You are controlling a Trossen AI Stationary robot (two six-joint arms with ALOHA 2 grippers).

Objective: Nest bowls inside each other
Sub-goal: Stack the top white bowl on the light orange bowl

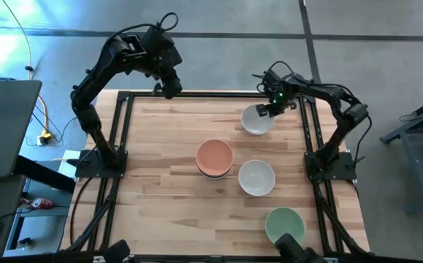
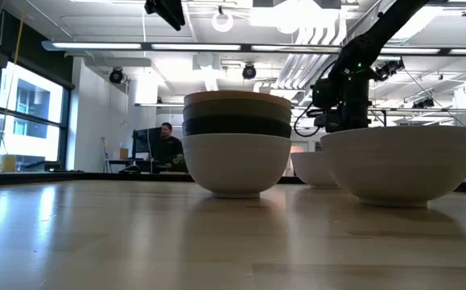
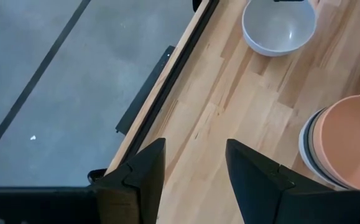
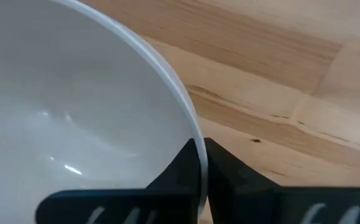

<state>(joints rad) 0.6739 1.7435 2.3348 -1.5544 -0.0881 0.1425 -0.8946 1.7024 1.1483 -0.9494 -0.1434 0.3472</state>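
Bowls on wooden surface [image 1: 160,146], itemised. Stack [image 1: 215,158]: peach-orange on top, sitting mid-surface; the low view is showing olive-grey, black and white layers beneath. White bowl [image 1: 256,177]: resting just right of the stack, loose. Green bowl [image 1: 284,223]: lying near the front right corner, loose. Far white bowl [image 1: 256,119]: sitting toward the back right, its rim being pinched by the right hand [image 4: 199,163], one finger inside the wall, one outside. Left hand [image 3: 195,165]: hovering over the back left edge, fingers spread, carrying nothing.

Step in hand, as judged: moving the pinched bowl to the stack. Handling advice: grip is needing to be kept firm on the thin, smooth rim; bowl is wanting a level lift, centring over the peach-orange bowl, lowering before release.
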